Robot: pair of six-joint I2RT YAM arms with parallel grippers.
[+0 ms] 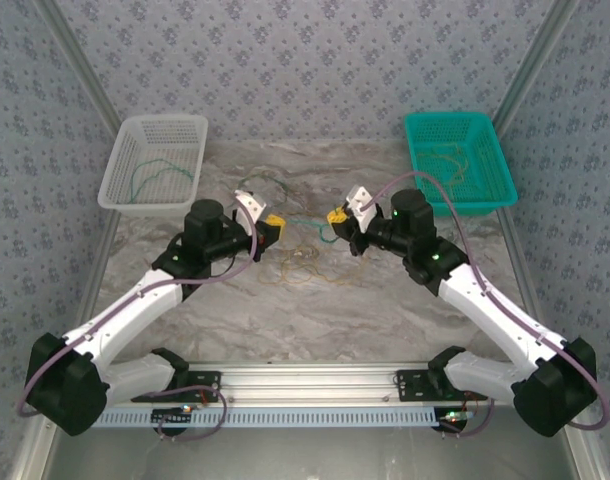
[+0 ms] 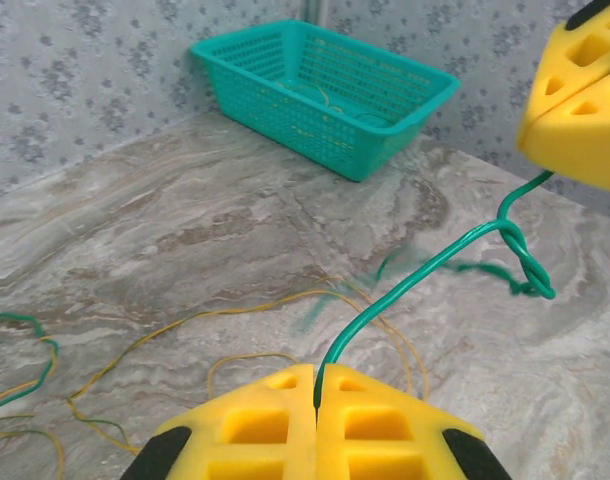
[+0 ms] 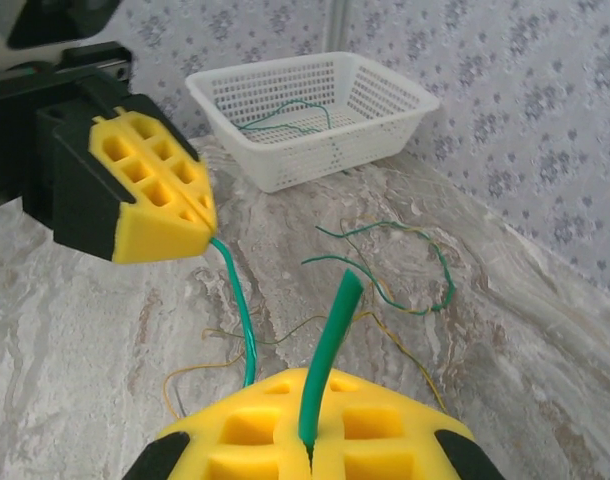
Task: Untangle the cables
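— Between the left jaws and right jaws, what hangs?
— One green cable (image 2: 425, 266); both jaws are closed on it, I think to lift it from the yellow cables (image 1: 303, 262) on the table (image 1: 285, 310).
— Room to pull apart?
— Yes; white basket (image 1: 165, 120) and teal basket (image 1: 450, 117) stand far beyond the jaws. One twist (image 2: 525, 270) sits near the right jaws.
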